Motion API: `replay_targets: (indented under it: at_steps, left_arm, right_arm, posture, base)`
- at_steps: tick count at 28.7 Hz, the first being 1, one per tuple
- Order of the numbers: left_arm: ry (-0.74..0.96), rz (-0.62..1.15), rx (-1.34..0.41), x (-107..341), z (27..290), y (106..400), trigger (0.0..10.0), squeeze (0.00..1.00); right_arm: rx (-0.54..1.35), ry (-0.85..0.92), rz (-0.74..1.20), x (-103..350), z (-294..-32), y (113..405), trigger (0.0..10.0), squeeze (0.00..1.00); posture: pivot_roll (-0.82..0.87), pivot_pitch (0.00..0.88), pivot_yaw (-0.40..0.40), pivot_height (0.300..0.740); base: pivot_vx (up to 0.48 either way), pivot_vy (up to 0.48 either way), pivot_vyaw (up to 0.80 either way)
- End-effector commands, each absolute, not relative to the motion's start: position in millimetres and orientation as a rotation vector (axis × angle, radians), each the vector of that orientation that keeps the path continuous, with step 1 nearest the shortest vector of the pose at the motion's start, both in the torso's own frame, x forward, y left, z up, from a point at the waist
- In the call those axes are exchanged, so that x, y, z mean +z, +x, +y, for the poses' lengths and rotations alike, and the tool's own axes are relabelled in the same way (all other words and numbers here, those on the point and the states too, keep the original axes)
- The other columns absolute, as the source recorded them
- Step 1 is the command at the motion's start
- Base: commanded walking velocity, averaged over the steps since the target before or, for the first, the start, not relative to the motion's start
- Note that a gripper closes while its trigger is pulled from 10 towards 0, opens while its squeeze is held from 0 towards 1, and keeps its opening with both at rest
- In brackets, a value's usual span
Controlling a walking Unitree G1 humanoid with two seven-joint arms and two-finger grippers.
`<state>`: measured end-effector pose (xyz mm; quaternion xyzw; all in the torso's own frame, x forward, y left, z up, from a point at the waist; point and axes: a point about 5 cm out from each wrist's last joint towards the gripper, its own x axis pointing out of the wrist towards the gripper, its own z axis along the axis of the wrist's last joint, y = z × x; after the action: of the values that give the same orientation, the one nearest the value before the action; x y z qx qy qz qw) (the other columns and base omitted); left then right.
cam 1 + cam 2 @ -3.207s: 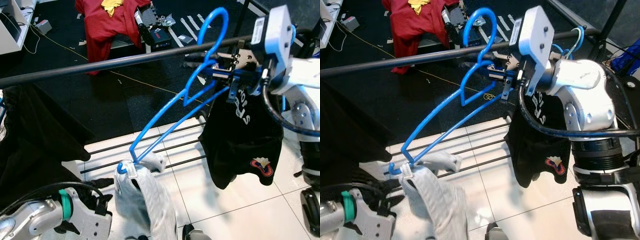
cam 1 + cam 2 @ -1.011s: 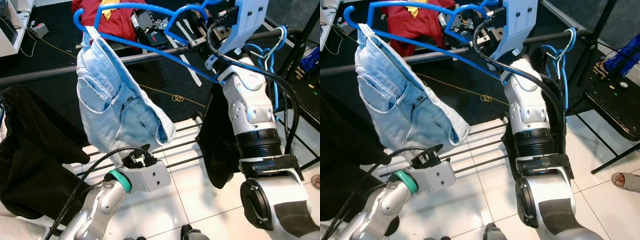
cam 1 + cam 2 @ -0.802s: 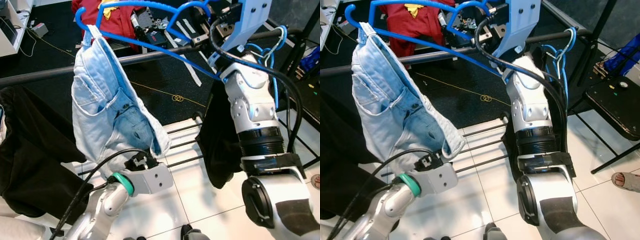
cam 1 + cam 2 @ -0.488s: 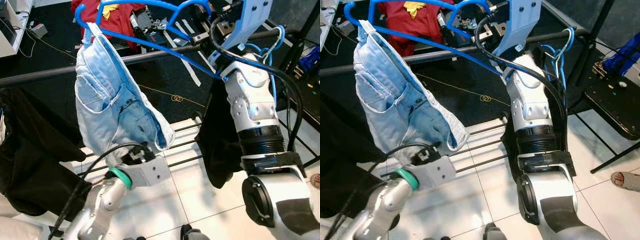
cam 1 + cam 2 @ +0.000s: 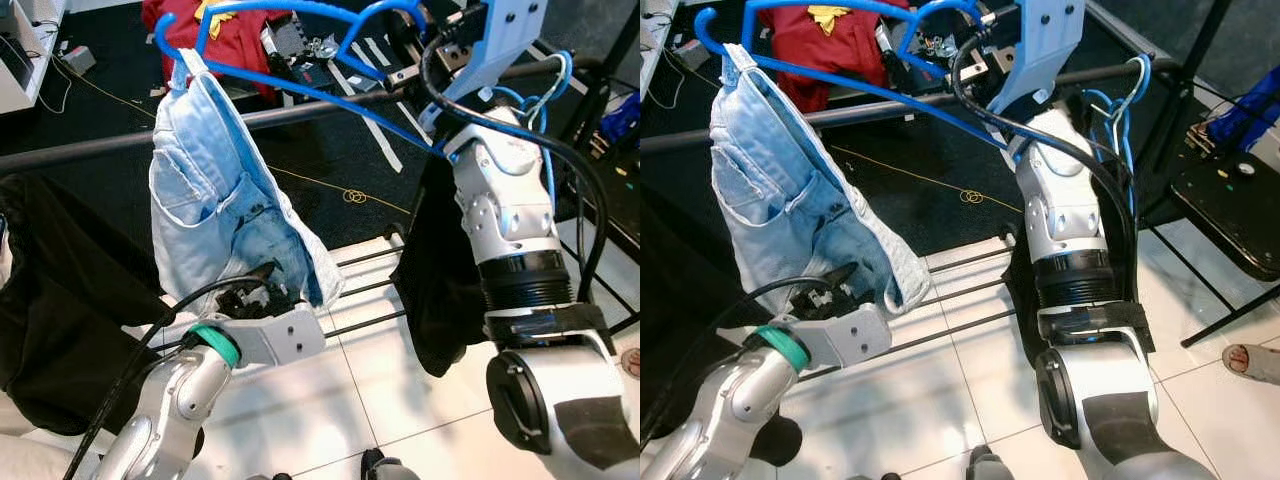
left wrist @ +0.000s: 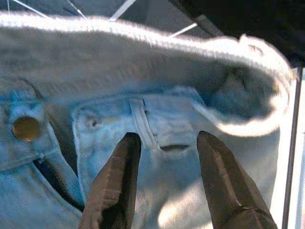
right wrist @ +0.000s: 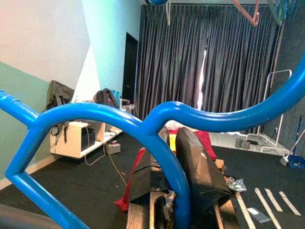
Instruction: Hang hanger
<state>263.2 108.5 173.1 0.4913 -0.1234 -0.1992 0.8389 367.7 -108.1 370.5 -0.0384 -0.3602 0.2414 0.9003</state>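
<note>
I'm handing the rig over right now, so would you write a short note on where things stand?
Right gripper: shut on the blue hanger, raised above the black rail.
Left gripper: open, fingers against the denim shorts near their lower edge.
The shorts hang from the hanger's left end. Further along the rail hang a black garment and other blue hangers.
Done: hanger with shorts lifted to rail height.
Left: hook the hanger over the rail, release both grippers.
</note>
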Motion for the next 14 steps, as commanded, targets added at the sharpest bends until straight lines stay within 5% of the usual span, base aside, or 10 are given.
replay_targets:
  at_steps: [1, 14]
  left_arm:
    - [1.027, -0.243, -0.476, 166, 104, 258, 10.0, 0.00]
    - [1.138, -0.192, -0.613, 135, 108, 251, 10.0, 0.00]
  right_arm:
    - [0.498, -0.073, -0.799, 382, -108, 364, 10.0, 0.00]
    - [0.488, -0.092, -0.805, 385, -113, 364, 10.0, 0.00]
  posture:
    - [-0.15, 0.150, 0.092, 0.740]
    - [-0.17, 0.156, 0.097, 0.740]
  base:
    - [0.000, 0.000, 0.00]
    - [0.000, 0.000, 0.00]
